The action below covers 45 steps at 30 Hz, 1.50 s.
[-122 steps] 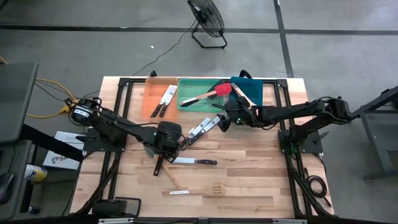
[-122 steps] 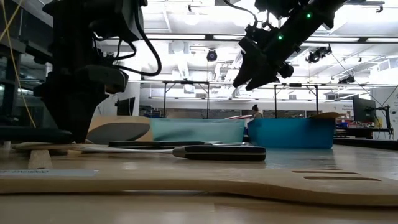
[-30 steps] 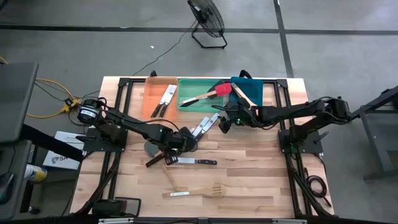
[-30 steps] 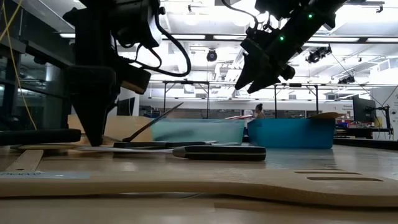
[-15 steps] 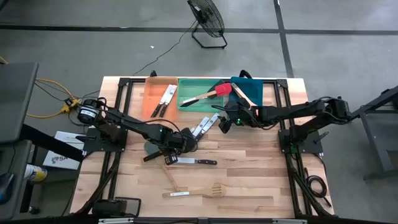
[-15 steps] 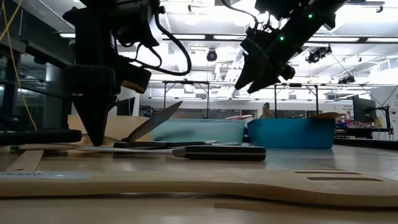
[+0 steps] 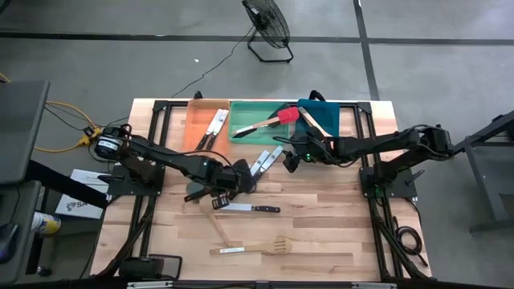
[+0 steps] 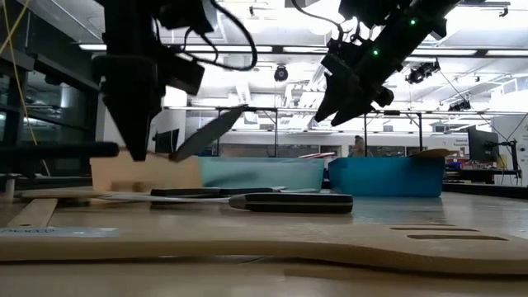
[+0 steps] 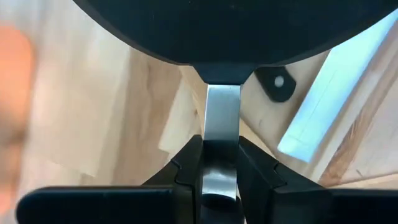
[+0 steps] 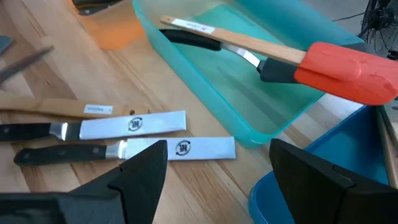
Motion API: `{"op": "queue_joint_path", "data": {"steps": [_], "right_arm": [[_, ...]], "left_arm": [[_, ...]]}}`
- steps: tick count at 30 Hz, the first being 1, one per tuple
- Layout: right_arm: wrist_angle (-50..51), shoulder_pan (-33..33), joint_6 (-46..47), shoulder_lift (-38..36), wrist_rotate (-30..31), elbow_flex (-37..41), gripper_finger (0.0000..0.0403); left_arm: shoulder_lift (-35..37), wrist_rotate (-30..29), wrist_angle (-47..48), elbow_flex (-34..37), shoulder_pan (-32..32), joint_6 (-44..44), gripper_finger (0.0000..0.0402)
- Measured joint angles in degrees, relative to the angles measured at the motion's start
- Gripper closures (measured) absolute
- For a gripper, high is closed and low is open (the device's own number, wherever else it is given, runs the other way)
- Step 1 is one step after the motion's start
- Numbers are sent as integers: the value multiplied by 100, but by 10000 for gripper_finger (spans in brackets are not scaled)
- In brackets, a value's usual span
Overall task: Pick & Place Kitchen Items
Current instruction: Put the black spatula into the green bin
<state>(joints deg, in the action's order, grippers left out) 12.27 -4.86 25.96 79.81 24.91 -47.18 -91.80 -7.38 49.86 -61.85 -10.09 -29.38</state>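
Now, operator, your scene reads like this:
Left gripper (image 7: 222,187): clamped on the steel neck of a dark spatula (image 7: 195,191); your left wrist view shows both fingers (image 9: 186,171) pinching that neck just below the wide black blade.
Spatula height: raised off the table (image 7: 321,225) and tilted, as your low view shows, blade (image 8: 206,132) up in the air.
Right gripper (image 7: 291,159): fingers spread wide, holding nothing, hovering above the table just in front of the green tray (image 7: 241,132).
Under the right gripper: two black-handled knives (image 10: 124,137) lying side by side on the wood.
Green tray contents: a red spatula (image 7: 283,117) with a wooden handle.
Orange tray (image 7: 193,128): holds knives (image 7: 210,128).
Blue tray (image 7: 329,112): a wooden utensil (image 7: 313,122) leans in it.
Near edge of the table: another knife (image 7: 253,208), a wooden spoon (image 7: 221,231) and a slotted wooden turner (image 7: 253,246) lie flat.
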Motion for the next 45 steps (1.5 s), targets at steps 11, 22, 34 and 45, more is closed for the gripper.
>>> {"op": "queue_joint_path", "data": {"steps": [11, 22, 34, 45], "right_arm": [[219, 0, 146, 0, 31, 0, 128], [243, 47, 146, -63, 84, 0, 128], [934, 910, 587, -961, 1381, -2, 128], [1546, 1486, 1354, -1161, 1781, 0, 128]], "left_arm": [[121, -1212, 87, -721, 607, 1008, 339], [121, -2349, -1233, -1355, 1409, 3258, 339], [84, -1548, -3234, -1350, 2652, 3963, 339], [-702, -884, -3772, -1349, 3093, 3971, 339]]}}
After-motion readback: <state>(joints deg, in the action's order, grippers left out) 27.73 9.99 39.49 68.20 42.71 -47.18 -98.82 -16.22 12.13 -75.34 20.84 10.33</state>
